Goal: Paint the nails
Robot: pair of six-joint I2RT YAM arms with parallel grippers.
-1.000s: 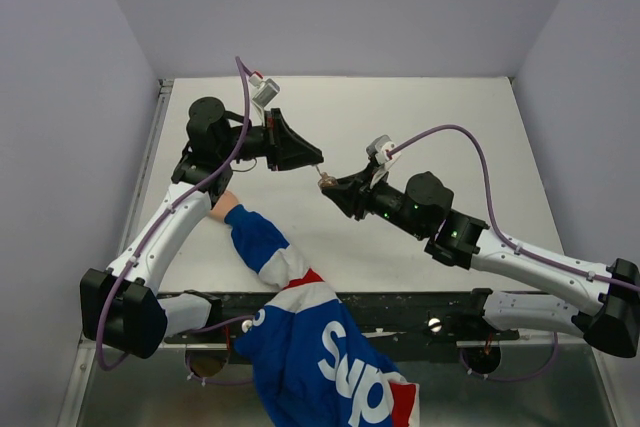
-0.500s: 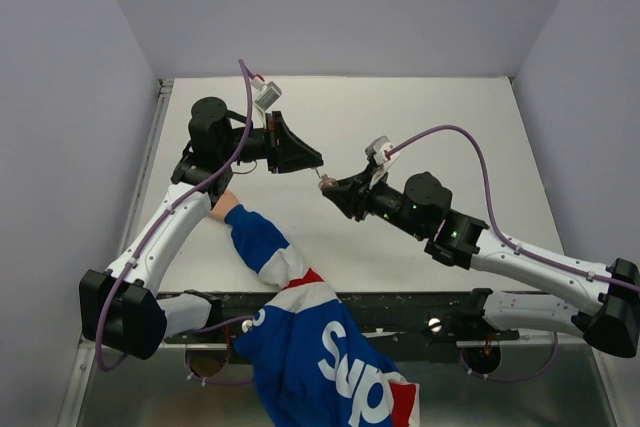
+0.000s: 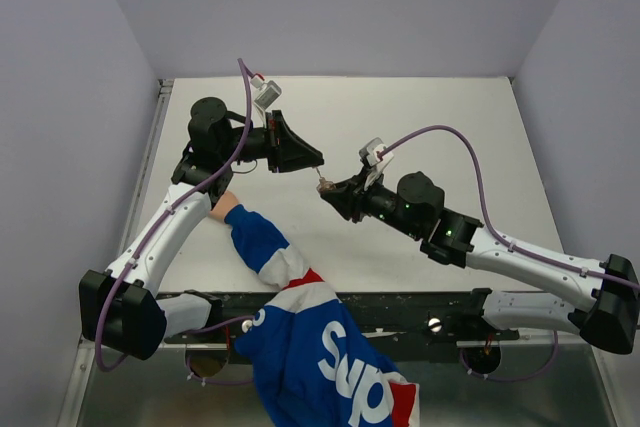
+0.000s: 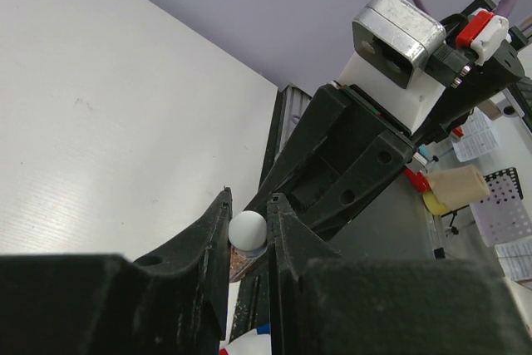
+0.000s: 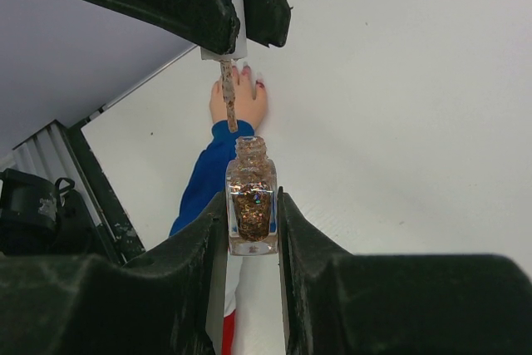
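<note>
My left gripper (image 3: 316, 162) is shut on the pale cap (image 4: 248, 229) of the polish brush. The glitter-coated brush (image 5: 226, 106) hangs from the cap, its tip just above the open neck of the bottle. My right gripper (image 5: 251, 209) is shut on the small clear bottle (image 5: 251, 197) of coppery glitter polish and holds it upright above the table, also in the top view (image 3: 325, 186). A bare hand (image 5: 241, 96) lies flat on the table below, its pinkish-red nails (image 5: 247, 74) showing. Its blue, white and red sleeve (image 3: 300, 297) reaches in from the near edge.
The white table (image 3: 430, 117) has grey walls on three sides. In the top view the hand (image 3: 222, 205) is partly under my left forearm (image 3: 170, 232). A purple cable (image 3: 470, 147) loops over the right arm.
My right arm has moved slightly down. The left arm and the hand have barely moved.
</note>
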